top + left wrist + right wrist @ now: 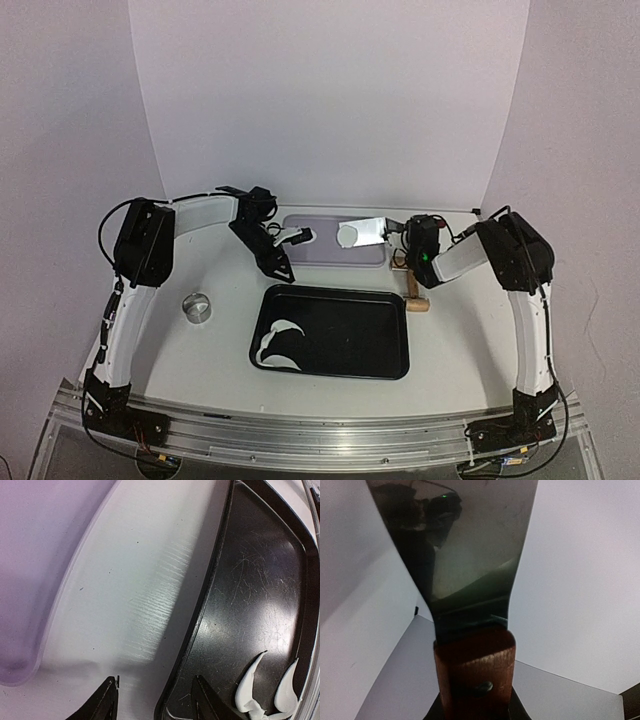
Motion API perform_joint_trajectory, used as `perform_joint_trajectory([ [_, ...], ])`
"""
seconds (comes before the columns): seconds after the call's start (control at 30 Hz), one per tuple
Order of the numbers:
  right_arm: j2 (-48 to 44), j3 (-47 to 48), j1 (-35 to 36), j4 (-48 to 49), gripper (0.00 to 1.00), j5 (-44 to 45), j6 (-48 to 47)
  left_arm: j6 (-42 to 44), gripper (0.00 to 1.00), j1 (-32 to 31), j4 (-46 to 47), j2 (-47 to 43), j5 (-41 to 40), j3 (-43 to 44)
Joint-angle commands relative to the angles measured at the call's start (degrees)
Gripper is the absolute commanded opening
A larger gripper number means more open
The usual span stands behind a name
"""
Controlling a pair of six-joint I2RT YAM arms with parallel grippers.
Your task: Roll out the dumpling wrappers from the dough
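The right gripper (405,233) clamps the brown wooden handle of a shiny steel scraper (465,555); the left gripper (155,690) stands half open, empty. A thin round white dumpling wrapper (350,236) lies on the smooth lilac mat (320,255).

My right wrist camera is partly filled by the scraper (465,570). Its blade runs off the top edge and its wooden handle off the bottom, and the right fingers (516,714) gripping it show only as dark slivers. On the left wrist camera I see just the tips of the left fingers (102,702). The tray (250,605) is cut off at the right and bottom, the dough strips (250,690) leave the bottom edge, and the purple board (40,555) is blurred. From above, a wooden object (413,300) sits partly under the right arm, and I cannot tell what it is.
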Motion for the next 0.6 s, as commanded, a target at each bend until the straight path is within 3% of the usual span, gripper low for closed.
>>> perform_joint_trajectory([
  [0.0, -2.1, 10.4, -0.6, 3.3, 0.0, 0.1, -11.7, -0.4, 0.5, 0.2, -0.1, -4.7, 0.5, 1.4],
  [0.33, -1.1, -4.4, -0.1, 3.7, 0.0, -2.3, -11.7, -0.4, 0.5, 0.2, 0.2, -4.7, 0.3, 1.3],
  [0.57, -3.1, 9.7, -0.6, 6.3, 0.0, -3.4, -14.4, -0.3, 0.5, 0.5, 0.0, -5.0, -0.1, 0.9],
])
